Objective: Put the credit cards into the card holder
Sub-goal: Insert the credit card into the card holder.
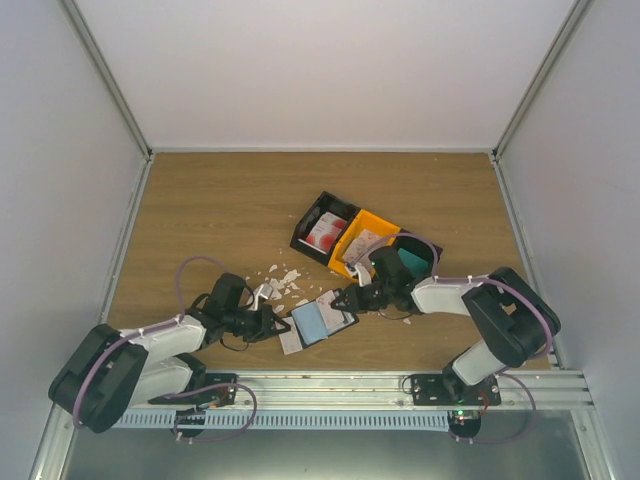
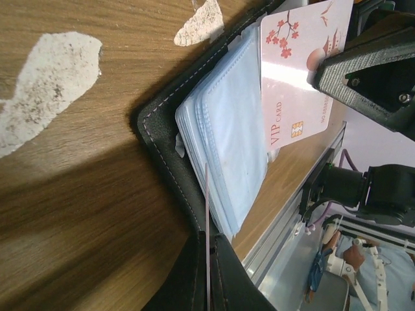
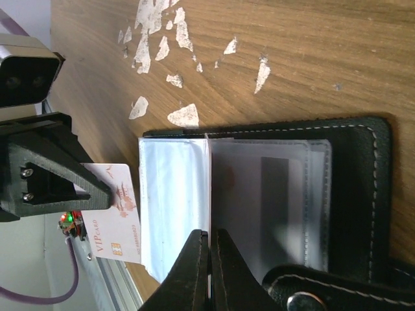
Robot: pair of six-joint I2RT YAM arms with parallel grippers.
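From above, the open card holder (image 1: 312, 322) lies close to the near edge of the desk (image 1: 200, 210). It sits between my left tool (image 1: 270, 320) and my right tool (image 1: 350, 298), one at each end. A pale VIP card (image 1: 290, 342) is held just beside the holder at its left end, in my left tool.

At the left wrist, my left tool (image 2: 207, 285) is pinched narrow on what looks like a card seen edge-on. Another VIP card (image 2: 295, 84), in my right tool, is beyond the sleeve stack, its long axis parallel to the holder's spine.

At the right wrist, my right tool (image 3: 211, 259) is likewise pinched on a VIP card seen edge-on, over the holder. The other VIP card (image 3: 117, 220) is in my left tool off the holder's left end, so I judge my left arm should feed it.
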